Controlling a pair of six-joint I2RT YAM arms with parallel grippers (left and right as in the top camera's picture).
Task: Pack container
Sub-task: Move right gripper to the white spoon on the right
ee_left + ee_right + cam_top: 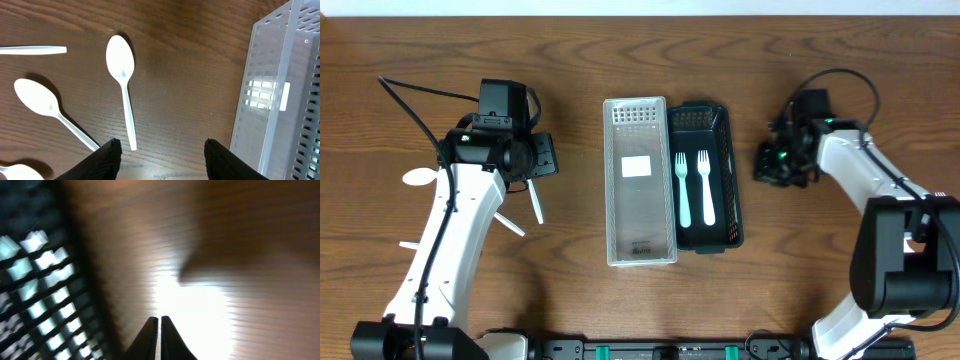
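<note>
The left gripper (pixel 162 159) is hovering, matte black fingers spread, above a glossy white plastic spoon (pixel 122 75). The right gripper (pixel 159 336) is pressing its tips together near the black slotted container (pixel 734 200), which is holding two pale forks (pixel 682 190) and touching a clear perforated tray (pixel 640 215).

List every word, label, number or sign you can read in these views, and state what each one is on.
No text can be read in any view.
White sticker on the clear container: looks blank, too small to be sure.
Dark print near one end of the clear container: too small to read.
Black basket and forks: no markings visible.
</note>
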